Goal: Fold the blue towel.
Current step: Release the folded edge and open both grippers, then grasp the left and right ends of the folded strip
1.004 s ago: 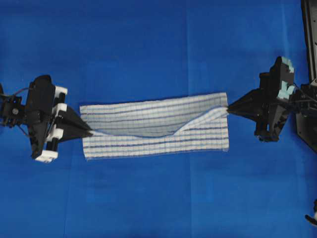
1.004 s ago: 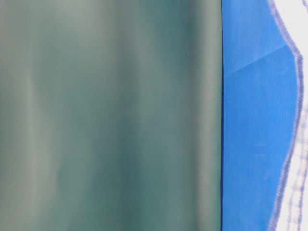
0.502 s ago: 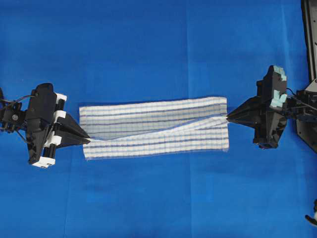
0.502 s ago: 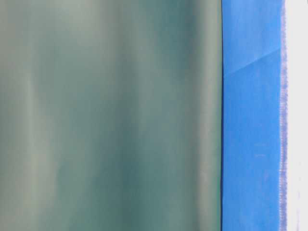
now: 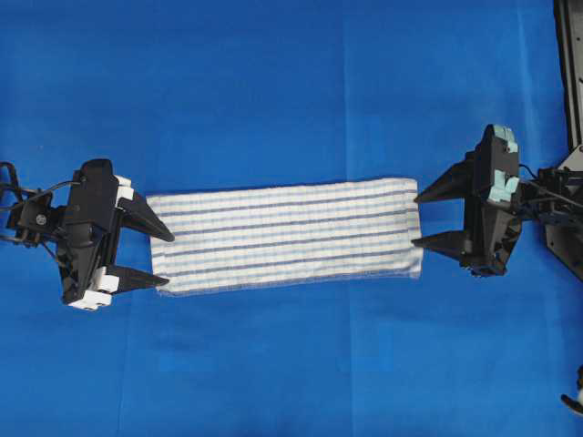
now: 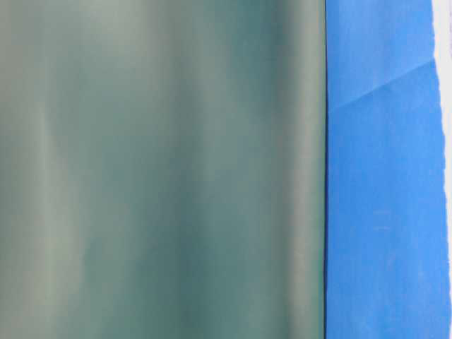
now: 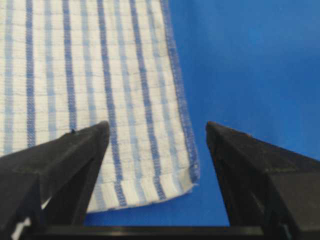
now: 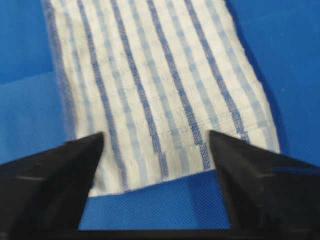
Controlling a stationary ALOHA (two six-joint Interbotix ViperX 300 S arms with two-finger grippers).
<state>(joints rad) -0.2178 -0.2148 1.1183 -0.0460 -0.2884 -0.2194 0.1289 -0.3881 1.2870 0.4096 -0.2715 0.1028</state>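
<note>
The blue towel point(image 5: 284, 235), white with light-blue and navy stripes, lies flat as a long narrow strip across the middle of the table. At its left end my left gripper point(image 5: 169, 261) stands open, its fingers spread either side of the towel's short edge with nothing between them. My right gripper point(image 5: 415, 220) is open in the same way at the right end. The left wrist view shows a towel corner point(image 7: 100, 75) lying between the spread left gripper point(image 7: 157, 127). In the right wrist view the towel's end point(image 8: 160, 85) lies just ahead of the open right gripper point(image 8: 156, 136).
A plain blue cover point(image 5: 291, 91) spreads over the whole table. A black frame point(image 5: 569, 55) runs along the right edge. In the table-level view a blurred grey-green surface point(image 6: 162, 169) fills the left, with the cover point(image 6: 381, 176) beside it.
Both grippers have opened and let go of the towel's edge. The lifted upper layer has dropped onto the lower one, and the towel now lies flat.
</note>
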